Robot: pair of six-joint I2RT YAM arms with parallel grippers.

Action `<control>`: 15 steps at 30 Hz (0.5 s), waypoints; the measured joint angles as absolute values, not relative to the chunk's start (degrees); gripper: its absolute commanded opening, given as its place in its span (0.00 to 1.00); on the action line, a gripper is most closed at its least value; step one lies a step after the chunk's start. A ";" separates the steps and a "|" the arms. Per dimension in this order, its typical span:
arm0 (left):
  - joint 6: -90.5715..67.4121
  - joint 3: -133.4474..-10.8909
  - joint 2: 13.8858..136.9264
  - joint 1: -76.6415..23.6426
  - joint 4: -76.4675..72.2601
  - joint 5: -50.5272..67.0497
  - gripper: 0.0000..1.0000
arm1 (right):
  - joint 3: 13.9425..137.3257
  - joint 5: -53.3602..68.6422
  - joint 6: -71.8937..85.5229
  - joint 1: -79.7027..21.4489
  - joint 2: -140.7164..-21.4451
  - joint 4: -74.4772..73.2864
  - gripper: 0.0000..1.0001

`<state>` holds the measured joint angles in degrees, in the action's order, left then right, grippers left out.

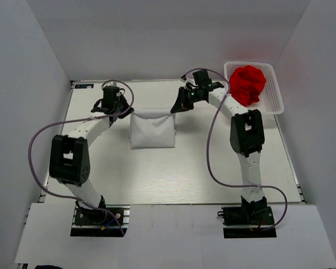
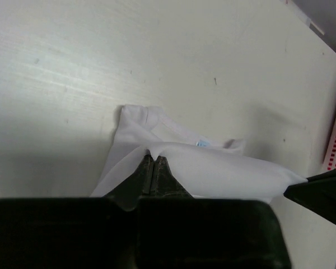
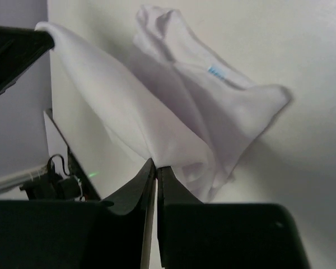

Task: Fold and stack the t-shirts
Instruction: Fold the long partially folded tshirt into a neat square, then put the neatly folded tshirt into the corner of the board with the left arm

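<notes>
Two t-shirts were in view. The white t-shirt (image 1: pixel 152 131) lay at the far middle of the table (image 1: pixel 185 174), its far edge lifted between the arms and the rest trailing onto the surface. The red t-shirt (image 1: pixel 247 84) sat crumpled in the white lattice basket (image 1: pixel 277 101) at the far right corner, well apart from it. The left gripper (image 2: pixel 153 159) had its fingers pressed together on a small pinch of white cloth at one end of that lifted edge. The right gripper (image 3: pixel 155 166) was clamped the same way on the other end, so the fabric ran between them with a shallow sag. Both wrist views showed the collar with its small blue label bunched loosely beyond the held edge. The cloth looked light, thin and entirely limp. It would probably drape and wrinkle wherever it lacked support, and it would hold a fold line only if both corners travelled together at even tension. Corners and hems seemed the sensible places to grip, since a pinch in the middle would only gather fabric. So small a bite of cloth might also slip under a sharp pull. The red shirt, being balled up, would likely need drawing out by an edge, and it might catch on the lattice.
</notes>
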<state>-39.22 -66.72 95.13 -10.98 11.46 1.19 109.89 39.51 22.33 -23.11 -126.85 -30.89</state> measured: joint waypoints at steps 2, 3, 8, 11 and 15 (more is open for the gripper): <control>-38.50 -70.24 100.42 -10.59 9.32 1.67 0.18 | 114.63 38.61 23.99 -22.04 -132.33 -29.41 0.20; -37.69 -72.20 103.26 -10.44 8.23 2.20 0.37 | 116.92 38.00 25.15 -21.58 -134.96 -28.34 0.31; -32.88 -89.34 118.74 -10.17 10.81 5.34 0.59 | 119.61 34.52 29.74 -19.55 -140.79 -22.37 0.90; -29.95 -96.38 123.20 -10.11 14.17 5.48 0.59 | 119.00 32.14 29.63 -18.94 -139.83 -20.27 0.90; -27.20 -93.45 120.75 -10.28 16.03 5.34 0.61 | 110.74 29.26 28.49 -19.64 -132.42 -16.32 0.90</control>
<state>-27.20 -93.45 120.75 -10.28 16.03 5.34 110.74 29.26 28.49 -19.64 -132.42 -16.32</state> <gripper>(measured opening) 0.604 0.902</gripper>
